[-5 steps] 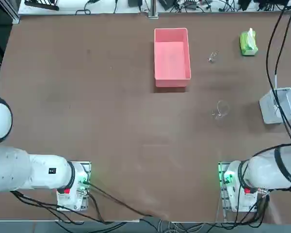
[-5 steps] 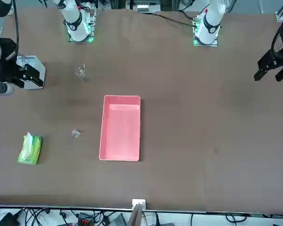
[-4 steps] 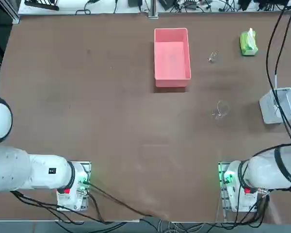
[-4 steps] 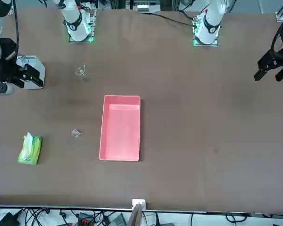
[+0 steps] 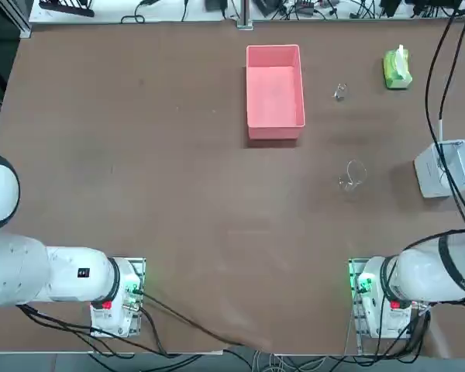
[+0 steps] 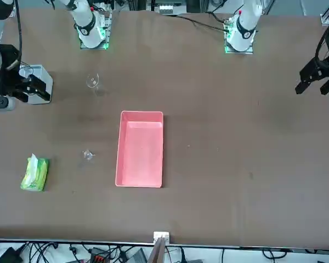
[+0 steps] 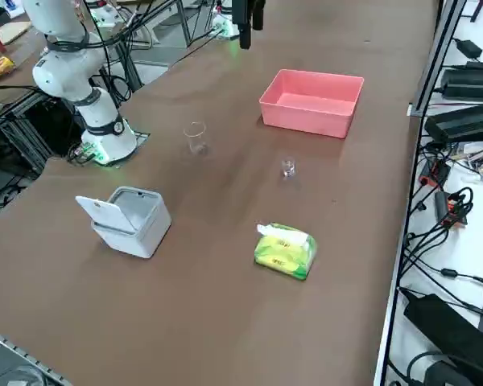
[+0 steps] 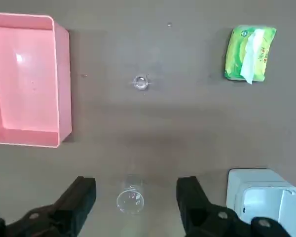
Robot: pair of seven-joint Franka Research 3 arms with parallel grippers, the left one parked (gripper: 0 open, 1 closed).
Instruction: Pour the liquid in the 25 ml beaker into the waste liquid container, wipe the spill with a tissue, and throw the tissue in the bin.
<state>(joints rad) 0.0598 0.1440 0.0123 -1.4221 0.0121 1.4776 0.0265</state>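
With black two-finger right hand (image 8: 136,185): held open, empty, above brown tabletop (image 8: 113,123). Farther out, see larger clear glass beaker (image 8: 130,200), then tiny clear glass beaker (image 8: 141,82) between pink plastic box (image 8: 27,79) and lime-green tissue pack (image 8: 249,53). Could knock larger beaker by travelling low; could tip tiny one by closing off-centre.

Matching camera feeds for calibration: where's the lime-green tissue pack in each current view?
Top: tissue pack at upper right, beyond the small beaker.
Front: left side, below mid-height.
Right side: right of centre, below mid-height, nearer the camera than the pink box.
Right wrist: beyond the open fingers of the right gripper, on the white bin's side.
Shared landmark: the pink box.
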